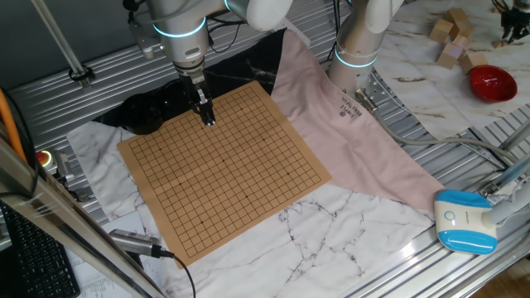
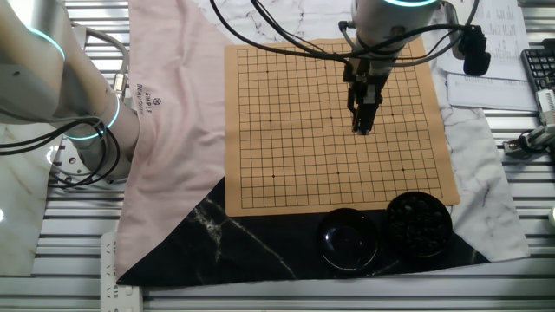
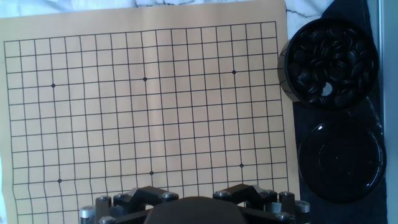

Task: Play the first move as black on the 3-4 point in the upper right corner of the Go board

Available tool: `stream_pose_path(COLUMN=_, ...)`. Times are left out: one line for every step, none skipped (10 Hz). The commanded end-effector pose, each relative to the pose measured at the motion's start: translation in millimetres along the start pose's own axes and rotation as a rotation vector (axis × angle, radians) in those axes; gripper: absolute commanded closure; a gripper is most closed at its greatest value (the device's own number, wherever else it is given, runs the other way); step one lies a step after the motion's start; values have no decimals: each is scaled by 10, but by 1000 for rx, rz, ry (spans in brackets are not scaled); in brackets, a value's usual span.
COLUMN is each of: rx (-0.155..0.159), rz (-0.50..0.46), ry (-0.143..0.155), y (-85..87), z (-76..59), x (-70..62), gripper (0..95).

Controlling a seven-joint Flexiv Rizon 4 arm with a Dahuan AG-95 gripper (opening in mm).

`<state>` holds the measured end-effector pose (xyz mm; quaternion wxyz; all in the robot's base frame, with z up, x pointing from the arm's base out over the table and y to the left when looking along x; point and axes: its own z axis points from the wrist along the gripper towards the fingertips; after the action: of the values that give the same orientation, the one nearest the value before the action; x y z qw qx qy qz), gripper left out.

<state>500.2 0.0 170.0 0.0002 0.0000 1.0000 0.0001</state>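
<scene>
Tan wood marks the largest thing of the task: the board (image 2: 338, 121), a flat square ruled with a fine black grid, is laid over a pink cloth (image 2: 173, 130) and marble-patterned sheets on the slatted tabletop (image 2: 512, 277). No stone is seen on any of its grid points. In the other fixed view it is set toward the right side of the tabletop, its lower edge just short of the near edge.

Just beyond that lower edge, near the board's lower right corner, two round black containers are placed side by side: a bowl (image 2: 420, 224) filled with black stones, and just beside it, toward the left, a shallow glossy lid (image 2: 349, 237) that appears empty. In the hand view the bowl (image 3: 329, 61) is seen off the board's right edge, with the lid (image 3: 339, 160) below it.

Smallest is the tool (image 2: 362, 126), hung over the right half of the board, pointing down, somewhat above the surface. Its fingers are parted, and no stone can be made out between them; in the hand view only the base of the tool (image 3: 186, 205) is shown.

The coming move is judged to turn on one relation: the stones lie off the board, past the edge nearest the tool, so the bowl is reached by a short travel across that edge, if a stone is not already held.
</scene>
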Motion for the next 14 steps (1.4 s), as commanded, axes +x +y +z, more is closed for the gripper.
stream_pose_path(rx=54, rz=89, ry=25, y=0, z=0, x=2, gripper=950)
stream_pose_path(rx=59, rz=89, ry=25, y=0, z=0, x=2, gripper=950)
stream_pose_path(rx=61, rz=89, ry=26, y=-1, z=0, x=2, gripper=950)
stream_pose_path(rx=62, rz=88, ry=27, y=-1, z=-1, x=2, gripper=950)
stream_pose_path(rx=65, rz=89, ry=28, y=-2, z=-1, x=2, gripper=950)
stream_pose_path(rx=67, rz=91, ry=29, y=-2, z=-1, x=2, gripper=950)
stream_pose_path(rx=70, rz=93, ry=30, y=-2, z=-1, x=2, gripper=950)
stream_pose_path(rx=96, rz=92, ry=35, y=-2, z=-1, x=2, gripper=950)
stream_pose_path(rx=120, rz=90, ry=41, y=-2, z=-1, x=2, gripper=950)
stream_pose_path(rx=130, rz=89, ry=46, y=-3, z=-2, x=2, gripper=950)
stream_pose_path(rx=135, rz=90, ry=48, y=-3, z=-2, x=3, gripper=950)
stream_pose_path(rx=135, rz=96, ry=47, y=-4, z=-2, x=3, gripper=950)
stream_pose_path(rx=132, rz=101, ry=45, y=-4, z=-2, x=3, gripper=950)
stream_pose_path(rx=131, rz=102, ry=45, y=-4, z=-2, x=3, gripper=950)
